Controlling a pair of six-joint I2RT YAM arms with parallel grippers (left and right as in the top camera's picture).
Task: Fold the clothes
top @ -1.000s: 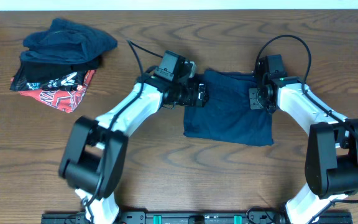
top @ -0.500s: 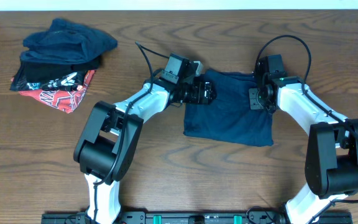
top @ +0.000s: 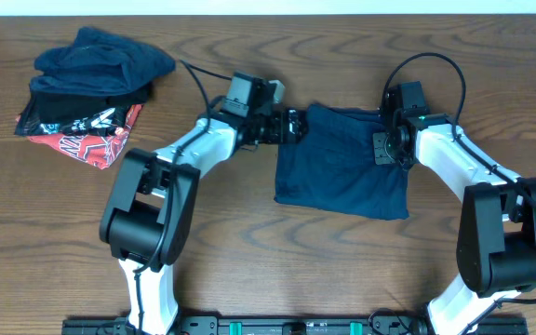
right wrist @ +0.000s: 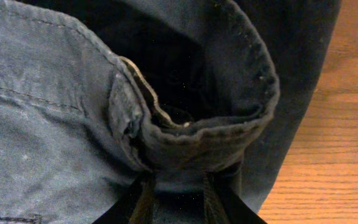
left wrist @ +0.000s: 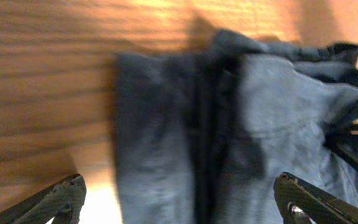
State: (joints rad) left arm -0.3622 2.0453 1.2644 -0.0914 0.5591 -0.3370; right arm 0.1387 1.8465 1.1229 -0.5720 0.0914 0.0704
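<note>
One navy garment (top: pixel 342 172) lies on the surface (top: pixel 249 261) between two tools. The left tool (top: pixel 293 125) hangs wide open at its upper left edge, holding nothing. The right tool (top: pixel 380 147) pinches a fold at its upper right edge. One pile (top: pixel 87 88) of other clothes sits far left.

The left claw (top: pixel 296 124) has drawn back to the far left corner of the clothes (top: pixel 342 172)
</note>
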